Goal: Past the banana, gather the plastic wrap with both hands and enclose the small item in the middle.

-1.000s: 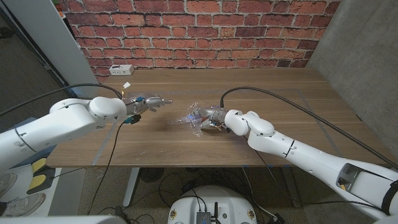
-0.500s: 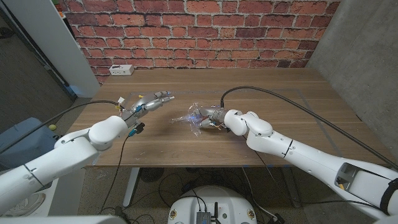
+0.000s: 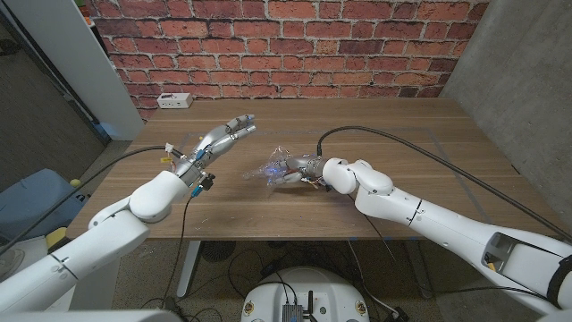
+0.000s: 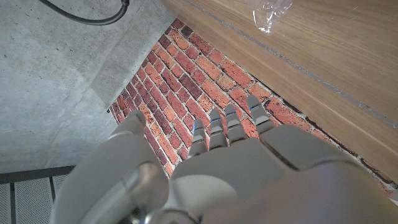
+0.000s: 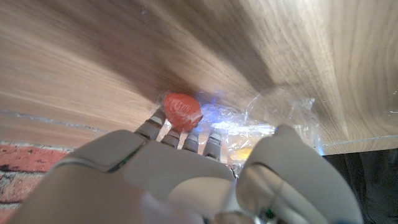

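Two white arms reach in over the one wooden tabletop (image 3: pixel 375 125). Nearest, the right hand (image 3: pixel 307 170) lies at the middle of the tabletop with its fingers (image 5: pixel 180 138) buried in one crumpled sheet of clear wrap (image 3: pixel 279 167); the head view shows the wrap bunched against the hand, and the right wrist view shows the film spread under and around the fingers, but the hand is still open around it, only starting to close. In that wrist view one small red item (image 5: pixel 182 111) sits at the fingertips, inside or at the edge of the film, and a yellowish patch (image 5: pixel 245 151) shows through the wrap beside it; what that patch is I cannot tell. The left hand (image 3: pixel 222 137) is raised above the tabletop, left of the wrap and apart from it, its fingers (image 4: pixel 229 119) straight, close together and holding nothing; its wrist view shows one corner of wrap on the wood well beyond them. Farthest back, one small white box (image 3: pixel 173 100) rests at the rear left corner, before a red brick wall (image 3: pixel 286 45).
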`<control>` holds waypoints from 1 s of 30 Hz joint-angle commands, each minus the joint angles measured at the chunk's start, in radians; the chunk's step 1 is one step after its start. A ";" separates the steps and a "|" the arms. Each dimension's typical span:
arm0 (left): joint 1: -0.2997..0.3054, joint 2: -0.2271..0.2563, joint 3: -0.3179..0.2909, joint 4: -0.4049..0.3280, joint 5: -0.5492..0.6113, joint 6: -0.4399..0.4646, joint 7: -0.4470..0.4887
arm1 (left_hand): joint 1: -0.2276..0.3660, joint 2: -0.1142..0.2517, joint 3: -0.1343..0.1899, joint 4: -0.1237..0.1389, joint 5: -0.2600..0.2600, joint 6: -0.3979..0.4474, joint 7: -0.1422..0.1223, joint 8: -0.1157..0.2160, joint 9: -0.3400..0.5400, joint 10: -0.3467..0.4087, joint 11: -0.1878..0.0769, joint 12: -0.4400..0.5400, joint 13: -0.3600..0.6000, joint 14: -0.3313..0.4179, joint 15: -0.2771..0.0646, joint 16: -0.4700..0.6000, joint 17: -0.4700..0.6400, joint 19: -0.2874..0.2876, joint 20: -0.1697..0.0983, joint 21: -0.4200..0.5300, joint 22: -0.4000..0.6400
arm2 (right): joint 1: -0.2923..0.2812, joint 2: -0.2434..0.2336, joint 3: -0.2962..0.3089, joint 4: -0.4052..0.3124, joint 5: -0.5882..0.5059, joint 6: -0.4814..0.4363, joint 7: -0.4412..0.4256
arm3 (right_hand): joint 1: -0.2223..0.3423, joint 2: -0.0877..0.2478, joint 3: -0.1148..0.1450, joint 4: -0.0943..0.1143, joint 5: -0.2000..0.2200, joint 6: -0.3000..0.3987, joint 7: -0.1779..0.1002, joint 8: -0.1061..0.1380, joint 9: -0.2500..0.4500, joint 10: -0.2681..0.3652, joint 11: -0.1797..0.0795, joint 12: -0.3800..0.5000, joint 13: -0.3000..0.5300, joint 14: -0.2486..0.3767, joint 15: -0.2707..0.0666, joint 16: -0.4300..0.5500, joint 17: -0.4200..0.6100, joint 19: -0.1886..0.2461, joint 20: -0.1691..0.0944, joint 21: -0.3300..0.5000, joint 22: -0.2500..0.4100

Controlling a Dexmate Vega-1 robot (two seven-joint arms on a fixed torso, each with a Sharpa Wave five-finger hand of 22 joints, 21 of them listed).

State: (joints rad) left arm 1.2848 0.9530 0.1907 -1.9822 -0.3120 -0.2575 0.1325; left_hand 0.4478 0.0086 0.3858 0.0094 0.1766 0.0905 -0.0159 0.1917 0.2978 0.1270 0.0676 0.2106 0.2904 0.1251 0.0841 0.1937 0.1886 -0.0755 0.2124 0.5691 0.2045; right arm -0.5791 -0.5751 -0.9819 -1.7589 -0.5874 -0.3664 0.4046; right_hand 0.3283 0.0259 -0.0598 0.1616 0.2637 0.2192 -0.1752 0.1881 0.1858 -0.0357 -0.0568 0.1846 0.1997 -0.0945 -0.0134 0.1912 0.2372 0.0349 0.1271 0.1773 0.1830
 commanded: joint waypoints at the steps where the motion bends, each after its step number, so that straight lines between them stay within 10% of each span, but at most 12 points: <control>1: -0.006 -0.048 -0.014 0.031 -0.015 -0.044 -0.054 | 0.001 0.011 0.004 -0.003 0.000 -0.005 0.001 -0.002 -0.001 -0.011 -0.002 -0.004 0.000 0.002 0.000 0.003 0.002 0.002 0.001 -0.003 0.001 | 0.029 -0.011 -0.006 0.026 0.120 -0.007 0.079 | -0.100 0.010 -0.047 0.013 0.024 -0.002 0.007 -0.002 -0.001 -0.069 -0.039 -0.006 -0.004 -0.100 -0.023 -0.010 -0.004 -0.105 0.024 -0.001 -0.002; 5: -0.016 -0.054 -0.012 0.040 -0.021 -0.044 -0.070 | 0.001 0.012 0.005 -0.004 0.000 -0.008 0.001 -0.003 -0.004 -0.014 -0.003 -0.004 -0.001 0.002 0.002 0.003 0.002 0.003 0.001 -0.003 0.001 | 0.021 -0.023 -0.004 0.014 0.124 0.005 0.044 | -0.121 0.026 -0.056 0.009 0.033 -0.012 -0.004 -0.006 -0.002 -0.097 -0.043 -0.006 -0.006 -0.129 0.001 -0.009 -0.011 -0.133 0.019 0.001 -0.003; 11: -0.023 -0.066 -0.011 0.047 -0.026 -0.039 -0.075 | 0.000 0.016 0.006 -0.005 -0.001 -0.013 0.000 -0.005 -0.009 -0.018 -0.003 -0.005 -0.003 0.003 0.001 0.004 0.002 0.004 0.001 -0.004 0.001 | -0.002 -0.046 0.021 -0.003 0.141 0.058 -0.032 | -0.061 0.009 -0.071 -0.057 0.061 -0.264 -0.014 -0.023 -0.001 -0.198 0.000 -0.002 -0.006 -0.153 0.048 0.006 -0.032 -0.160 0.039 0.017 -0.004; 17: -0.034 -0.072 -0.006 0.058 -0.037 -0.028 -0.085 | -0.001 0.019 0.008 -0.007 -0.001 -0.025 -0.004 -0.009 -0.015 -0.023 -0.003 -0.006 -0.005 0.003 0.001 0.005 0.002 0.005 0.002 -0.004 0.001 | -0.040 -0.061 0.073 -0.001 0.202 0.153 -0.122 | 0.051 -0.012 -0.066 -0.124 0.077 -0.437 0.001 -0.016 0.003 -0.240 0.033 0.007 -0.002 -0.129 0.058 0.022 -0.031 -0.099 0.062 0.037 -0.003; 23: -0.048 -0.079 0.000 0.072 -0.045 -0.024 -0.092 | -0.003 0.021 0.008 -0.008 -0.001 -0.035 -0.004 -0.011 -0.020 -0.032 -0.002 -0.008 -0.007 0.000 0.001 0.004 0.001 0.005 0.002 -0.005 0.001 | -0.080 -0.067 0.140 0.016 0.301 0.255 -0.191 | 0.133 -0.018 -0.058 -0.170 0.087 -0.425 0.013 0.012 0.005 -0.196 0.039 0.029 0.003 -0.049 0.051 0.050 -0.026 0.006 0.060 0.066 -0.002; 30: -0.069 -0.085 0.012 0.093 -0.059 -0.019 -0.106 | -0.005 0.023 0.008 -0.009 -0.002 -0.043 -0.007 -0.012 -0.026 -0.036 -0.001 -0.008 -0.009 -0.003 0.002 0.003 0.002 0.005 0.002 -0.006 0.001 | -0.128 -0.052 0.224 0.088 0.475 0.416 -0.248 | 0.107 -0.022 -0.079 -0.156 0.084 -0.328 0.018 0.040 0.004 -0.136 0.040 0.048 0.005 -0.017 0.046 0.063 -0.015 0.037 0.056 0.067 0.000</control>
State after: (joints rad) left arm 1.2416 0.8798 0.1881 -1.9164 -0.3533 -0.2845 0.0453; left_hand 0.4412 0.0231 0.3898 0.0054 0.1766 0.0526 -0.0217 0.1808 0.2723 0.0933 0.0698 0.2033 0.2783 0.1252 0.0841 0.1937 0.1884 -0.0754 0.2124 0.5652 0.2048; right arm -0.6399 -0.6330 -0.8735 -1.7401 -0.3229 -0.1635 0.2622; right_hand 0.4505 0.0052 -0.1254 -0.0013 0.3442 -0.1450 -0.1536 0.2167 0.1888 -0.1735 -0.0174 0.2229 0.2026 -0.1248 0.0372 0.2408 0.2160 0.0546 0.1816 0.2438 0.1813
